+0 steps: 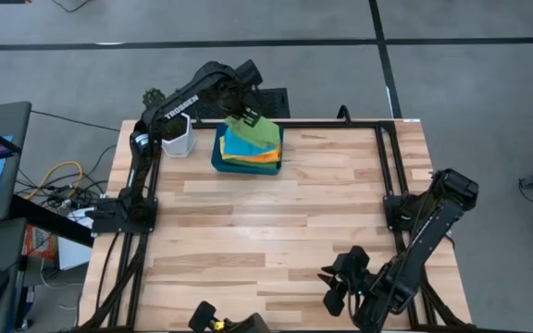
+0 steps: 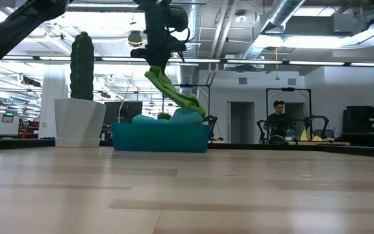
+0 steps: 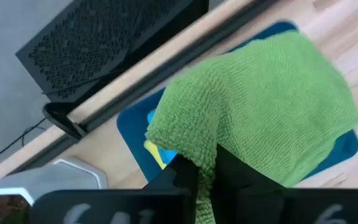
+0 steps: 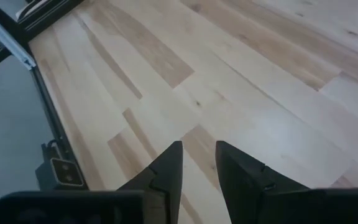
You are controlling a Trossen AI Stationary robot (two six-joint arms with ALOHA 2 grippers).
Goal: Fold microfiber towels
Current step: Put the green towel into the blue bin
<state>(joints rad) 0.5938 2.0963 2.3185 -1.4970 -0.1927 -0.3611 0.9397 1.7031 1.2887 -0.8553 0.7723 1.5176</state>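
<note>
Left gripper (image 3: 205,177): I had it clenched on a corner of the green towel (image 3: 272,106), pinching an edge so the cloth would peel off alone.
Towel: it hung from my fingers, its lower end draped on the stack (image 1: 251,148) in the tray (image 2: 161,138).
Right gripper (image 4: 199,163): fingers slightly parted, holding nothing, held up at the near edge to leave room.
Table (image 1: 276,240): bare wood planks, space to spread a cloth.
Room: a potted cactus (image 2: 82,65) beside the tray; a person (image 2: 278,120) seated far behind.
</note>
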